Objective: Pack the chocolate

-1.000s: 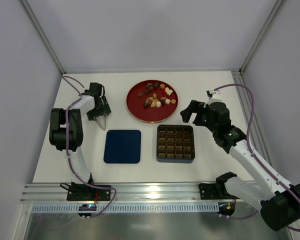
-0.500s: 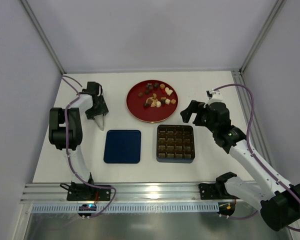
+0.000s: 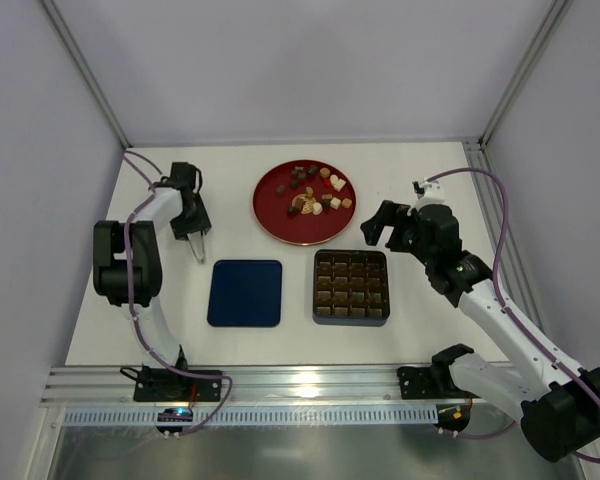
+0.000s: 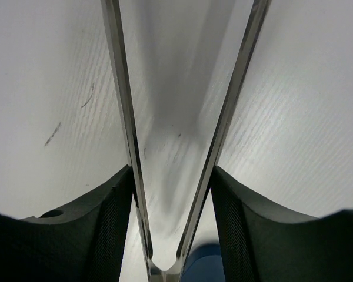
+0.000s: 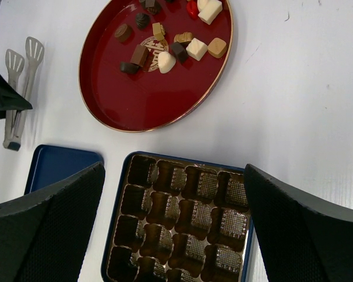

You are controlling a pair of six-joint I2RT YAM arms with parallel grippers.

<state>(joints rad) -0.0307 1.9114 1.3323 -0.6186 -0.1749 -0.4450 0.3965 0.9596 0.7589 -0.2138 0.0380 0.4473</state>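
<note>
On the white table [image 3: 160, 320] a round red plate [image 3: 283, 228] sits toward the far side, carrying the chocolate [image 3: 315, 192], a loose scatter of dark, tan and cream pieces. Nearer the arms, a navy blue square lid [image 3: 245, 293] lies flat to the left of a dark brown tray [image 3: 317, 290] with a grid of compartments, the two apart. The left gripper [image 3: 194, 233] points down, holding a pair of pale tongs [image 3: 200, 255] beside the lid's far left corner. The right gripper [image 3: 373, 228] hangs wide apart just right of the plate, above the tray's far right corner.
</note>
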